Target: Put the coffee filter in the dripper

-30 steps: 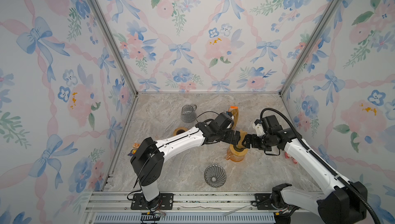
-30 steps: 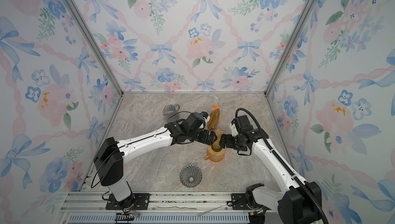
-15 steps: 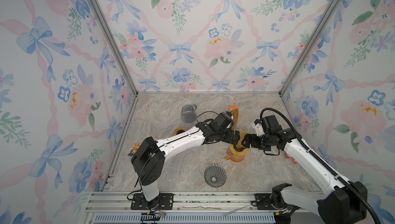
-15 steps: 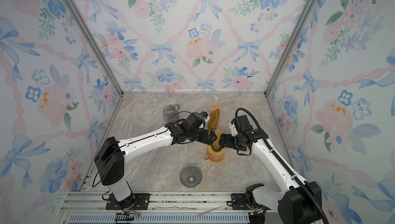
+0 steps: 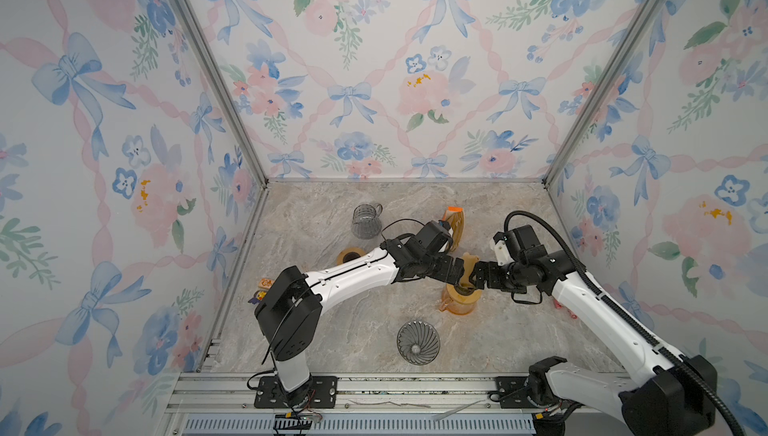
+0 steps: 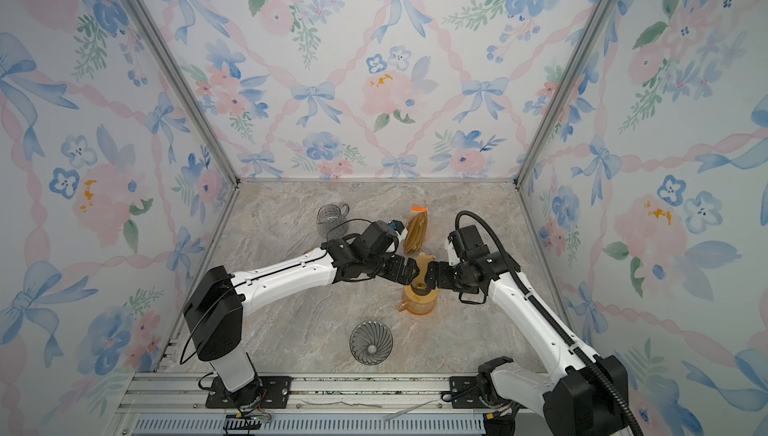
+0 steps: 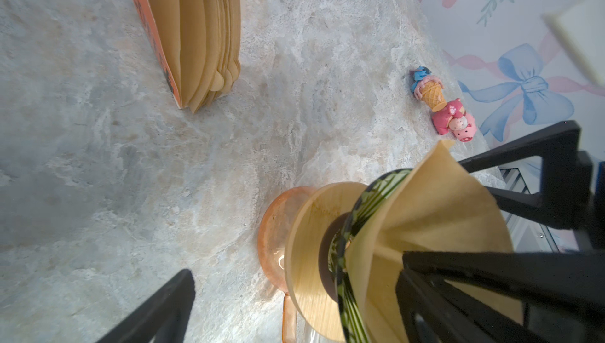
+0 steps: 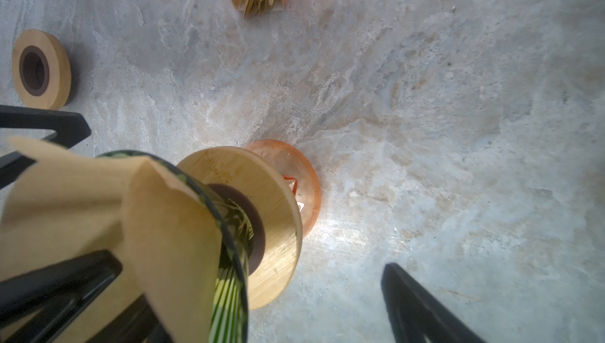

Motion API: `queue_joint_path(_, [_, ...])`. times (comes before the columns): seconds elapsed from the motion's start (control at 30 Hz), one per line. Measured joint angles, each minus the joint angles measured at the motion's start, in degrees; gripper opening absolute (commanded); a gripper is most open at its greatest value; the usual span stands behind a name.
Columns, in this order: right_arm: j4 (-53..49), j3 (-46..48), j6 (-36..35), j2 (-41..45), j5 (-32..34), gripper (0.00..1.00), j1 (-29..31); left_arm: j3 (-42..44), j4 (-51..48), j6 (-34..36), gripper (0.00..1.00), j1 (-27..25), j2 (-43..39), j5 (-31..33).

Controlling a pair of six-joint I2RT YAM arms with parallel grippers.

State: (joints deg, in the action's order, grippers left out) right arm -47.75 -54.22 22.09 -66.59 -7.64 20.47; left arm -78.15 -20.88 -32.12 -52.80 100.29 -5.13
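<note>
A tan paper coffee filter (image 5: 469, 264) (image 6: 423, 264) stands folded in the green striped dripper (image 7: 371, 199) (image 8: 226, 226). The dripper sits on a wooden ring (image 7: 309, 246) atop an orange carafe (image 5: 457, 304) (image 6: 419, 304). My left gripper (image 5: 457, 270) (image 7: 299, 264) reaches in from the left and is open, one finger lying against the filter's inside. My right gripper (image 5: 482, 276) (image 8: 252, 264) meets it from the right, also open, with one finger on the filter (image 8: 82, 200) and the other out over the table. The filter (image 7: 438, 207) rises well above the dripper's rim.
A pack of spare filters (image 5: 455, 226) stands behind the carafe, with a glass pitcher (image 5: 365, 221) and a second wooden ring (image 5: 349, 255) to the left. A grey ribbed glass cone (image 5: 417, 342) lies in front. Small toys (image 7: 442, 105) lie by the right wall.
</note>
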Motion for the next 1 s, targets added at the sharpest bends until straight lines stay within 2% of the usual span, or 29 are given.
queue_joint_path(0.73, [-2.1, -0.98, 0.04, -3.08, 4.48, 0.95, 0.33, 1.14, 0.0, 0.04, 0.98, 0.98, 0.0, -0.04])
queue_joint_path(1.0, [-2.73, -2.78, -0.24, -2.1, -1.27, 0.96, -1.36, 1.14, -0.02, 0.7, 0.98, 0.98, -0.87, -1.4])
